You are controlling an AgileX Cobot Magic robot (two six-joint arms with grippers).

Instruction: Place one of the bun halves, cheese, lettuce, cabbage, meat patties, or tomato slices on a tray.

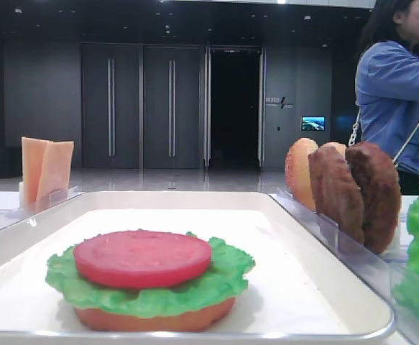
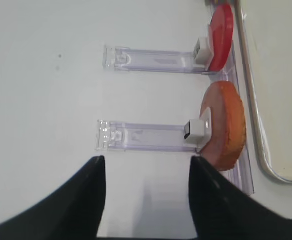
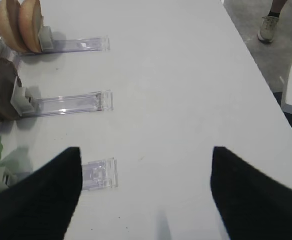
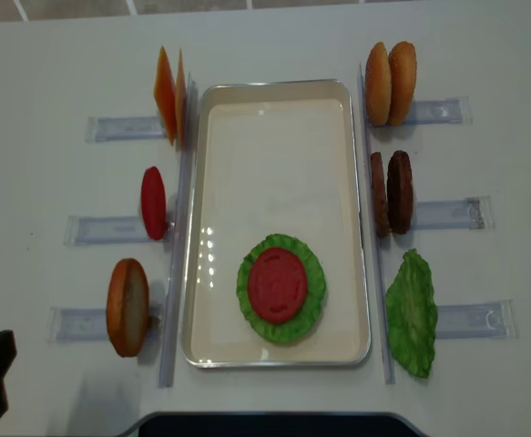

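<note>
Nearest the low front camera sits the stack on the tray (image 1: 324, 237): a bun half (image 1: 155, 316) at the bottom, lettuce (image 1: 152, 284) over it, and a tomato slice (image 1: 143, 257) on top (seen from above, the stack lies toward the tray's near end). Both arms are held back off the tray. The left gripper (image 2: 146, 200) hangs over bare table at the near left, fingers (image 2: 85, 200) spread and nothing between them; just ahead of it a spare bun (image 2: 226, 125) stands on edge in its clear rack (image 2: 146, 136), with a second tomato slice (image 2: 221, 35) in the rack beyond. The right gripper (image 3: 146, 195) is likewise spread wide and empty, over the near right table beside the lettuce.

A placement looks just finished, and the next pick is judged not yet begun. A patty (image 4: 398, 189) or cheese (image 4: 165, 91) would be the natural next layer. Either stands upright in a rack, so the fingers would need to be brought around its faces, then lifted clear and carried over the rim to be set squarely on the tomato.
</note>
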